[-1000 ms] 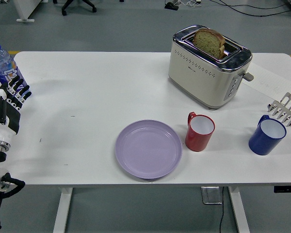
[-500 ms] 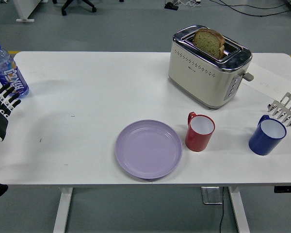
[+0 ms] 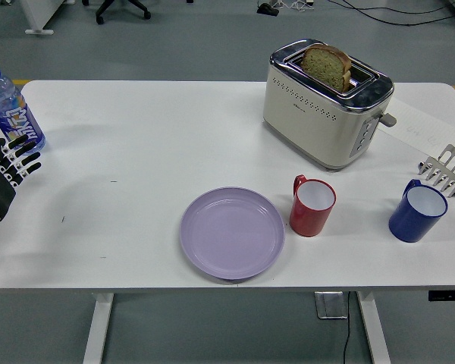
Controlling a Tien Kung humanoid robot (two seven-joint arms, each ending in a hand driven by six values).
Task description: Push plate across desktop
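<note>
Left hand: black-and-white five-fingered hand (image 3: 6, 173) at the table's left edge, fingers spread, holding nothing
Plate: round lilac plastic plate (image 3: 232, 232) near the white table's (image 3: 152, 144) front edge, just left of the red mug (image 3: 312, 205), well apart from the hand

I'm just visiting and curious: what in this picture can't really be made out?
- Left hand: its arm is cut off by the left edge of the head view.
- Right hand: out of frame.
- Bread: lower part hidden inside the toaster.
- Metal rack: cut off by the right edge.
</note>
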